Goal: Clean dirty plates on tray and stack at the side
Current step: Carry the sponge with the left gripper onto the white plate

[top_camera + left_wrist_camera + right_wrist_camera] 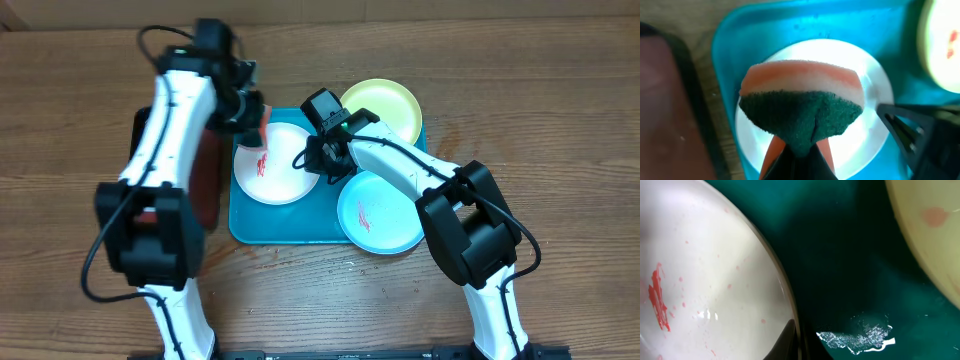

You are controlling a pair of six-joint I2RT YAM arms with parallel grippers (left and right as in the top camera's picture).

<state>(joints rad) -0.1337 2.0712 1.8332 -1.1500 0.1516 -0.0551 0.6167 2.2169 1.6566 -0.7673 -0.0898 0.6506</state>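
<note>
Three plates (380,212) in tray (300,228), white one (278,168) red-smeared, left pincer (252,120) clutching sponge (801,97) above it, right pincer (318,158) state unclear

Left arm (165,120) rises beside tray's (300,228) left edge, wrist bent in over tray's far-left corner; left gripper (252,128) points down, jaws clamped on sponge (800,100). Right arm (400,165) elbow off tray's near-right corner, forearm slanting across tray toward centre; right gripper (316,160) low, dark finger (787,342) at white plate (715,280) rim; grip unclear.
</note>
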